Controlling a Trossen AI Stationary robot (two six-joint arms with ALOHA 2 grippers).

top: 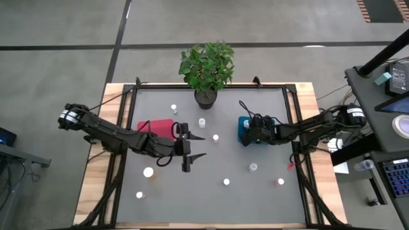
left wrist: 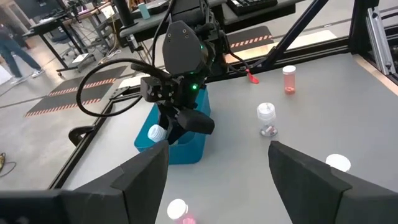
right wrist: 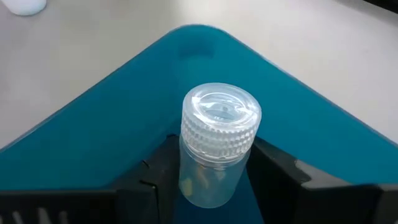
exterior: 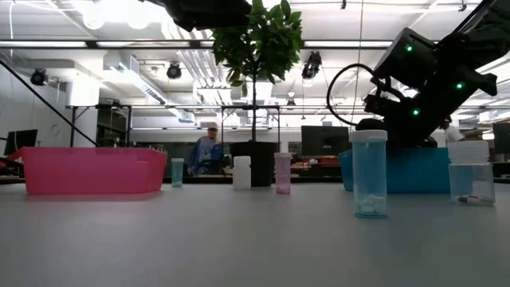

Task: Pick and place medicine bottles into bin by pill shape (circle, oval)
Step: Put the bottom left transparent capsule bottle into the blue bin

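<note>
From overhead we've got the right gripper parked right over the small teal-blue rectangular plastic bin, which sits on the grey table. The left gripper hangs out in the middle with its fingers spread wide and nothing between them; the red rectangular plastic bin is just behind it on its arm's side. Little white-capped medicine bottles are scattered across the table on both sides of that gripper, and a leafy green plant in a black pot stands at the far edge.

Low view: a clear bottle with white pills at its bottom stands up front, the teal bin right behind it under the dark right arm.

Left wrist view — looking past the left gripper's two wide-apart fingers, we see the right gripper down in the teal bin with a white-capped bottle showing next to it.

Right wrist view is the good one: a clear bottle with a ribbed translucent cap sits upright between the right gripper's dark fingers, over the teal bin floor. The fingers flank it closely — whether they press it, we can't tell.
</note>
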